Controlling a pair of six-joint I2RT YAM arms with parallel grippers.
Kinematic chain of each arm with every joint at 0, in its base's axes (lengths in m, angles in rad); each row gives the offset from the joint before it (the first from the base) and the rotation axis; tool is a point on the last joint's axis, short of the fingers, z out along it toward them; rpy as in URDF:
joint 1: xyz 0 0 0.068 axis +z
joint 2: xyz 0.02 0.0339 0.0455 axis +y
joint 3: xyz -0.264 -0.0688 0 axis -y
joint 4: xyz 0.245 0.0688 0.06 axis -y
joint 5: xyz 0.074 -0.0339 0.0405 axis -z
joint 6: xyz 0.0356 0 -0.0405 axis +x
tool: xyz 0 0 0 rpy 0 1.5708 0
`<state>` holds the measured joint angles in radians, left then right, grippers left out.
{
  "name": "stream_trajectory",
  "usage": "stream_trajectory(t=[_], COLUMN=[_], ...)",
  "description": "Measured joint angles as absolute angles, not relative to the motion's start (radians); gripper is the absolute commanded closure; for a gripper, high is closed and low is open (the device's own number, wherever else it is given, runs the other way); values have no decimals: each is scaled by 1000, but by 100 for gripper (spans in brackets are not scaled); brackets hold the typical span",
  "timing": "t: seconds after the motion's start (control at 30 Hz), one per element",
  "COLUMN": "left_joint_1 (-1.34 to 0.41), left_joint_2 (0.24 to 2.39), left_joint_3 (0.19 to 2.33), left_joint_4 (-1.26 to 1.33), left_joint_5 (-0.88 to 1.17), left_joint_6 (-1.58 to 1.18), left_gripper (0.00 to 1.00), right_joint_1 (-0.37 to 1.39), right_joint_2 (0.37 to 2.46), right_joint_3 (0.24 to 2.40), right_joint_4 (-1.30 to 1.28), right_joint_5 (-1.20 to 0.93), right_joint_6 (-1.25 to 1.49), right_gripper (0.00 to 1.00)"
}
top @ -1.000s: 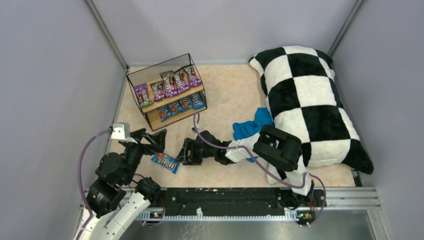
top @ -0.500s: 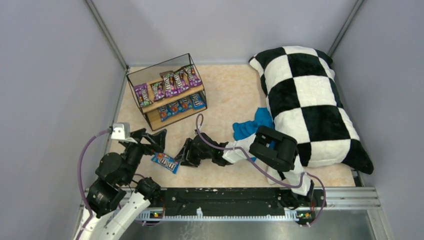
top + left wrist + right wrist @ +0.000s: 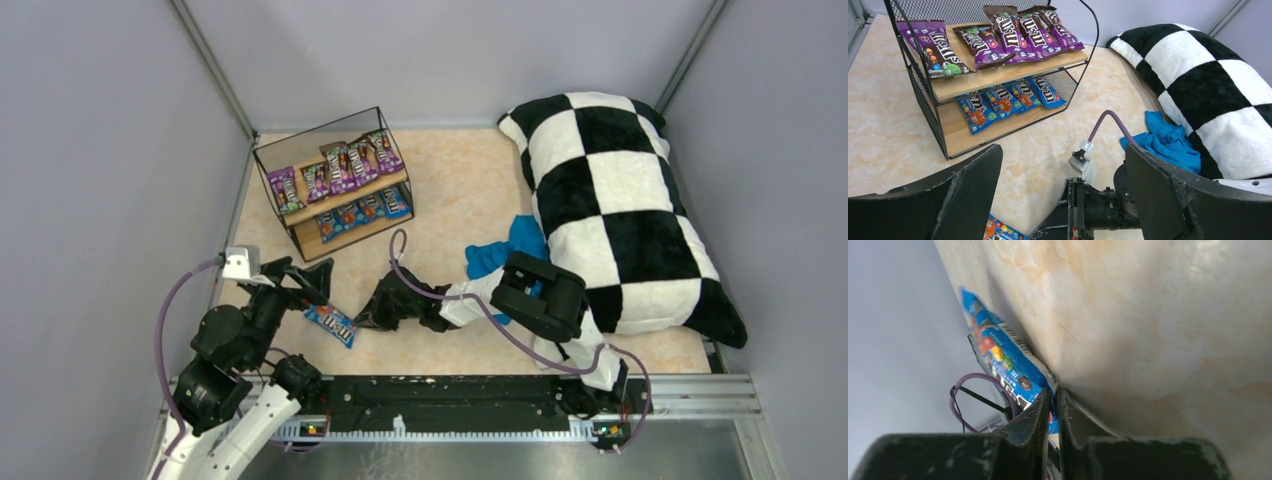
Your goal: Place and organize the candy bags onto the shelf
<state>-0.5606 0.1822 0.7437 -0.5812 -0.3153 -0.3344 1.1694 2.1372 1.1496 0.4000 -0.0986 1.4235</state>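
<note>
Left gripper (image 3: 312,283) sits high over the table (image 3: 450,190) at my near left. Jaws wide apart, holding nothing. Through its wrist camera I see both fingers spread to the frame edges.

Just right of it, 1 loose blue bag (image 3: 330,322) lies on the table, its far end well below the left fingers.

Behind them, well apart, stands the shelf (image 3: 306,240). 5 purple bags (image 3: 980,45) are on the upper board, 1 of them alone at the left end and the others overlapping toward the right. 4 blue bags (image 3: 998,100) are in a row on the lower board.

Right gripper (image 3: 375,308) reaches in low from the right. Its wrist camera shows the jaws all but together, pinched on the near edge of the loose blue bag.

Further right, a crumpled blue cloth (image 3: 505,250) touches the checkered pillow (image 3: 620,200), which fills the right side.
</note>
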Motion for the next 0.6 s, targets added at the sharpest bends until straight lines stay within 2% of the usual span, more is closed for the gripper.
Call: stream_trajectory(t=[0.1,0.4,0.6], left_joint_1=[-561,-561,-561], left_joint_2=[182,183,184], left_joint_3=[744,744,744], left_joint_4=[-581,-581,-581], left_joint_5=[-315,-315,-312], left_joint_6=[-334,-334,-334], left_gripper=[1,1,1], right_joint_1=[1169,1158,1113], right_joint_2=[2136,2067,1996], right_joint_3=[1116,969,944], right_joint_4=[441,554,558], right_joint_5=[-101,-113,-84], right_joint_6=[1443,1482,1485], right_gripper=[100,100,100])
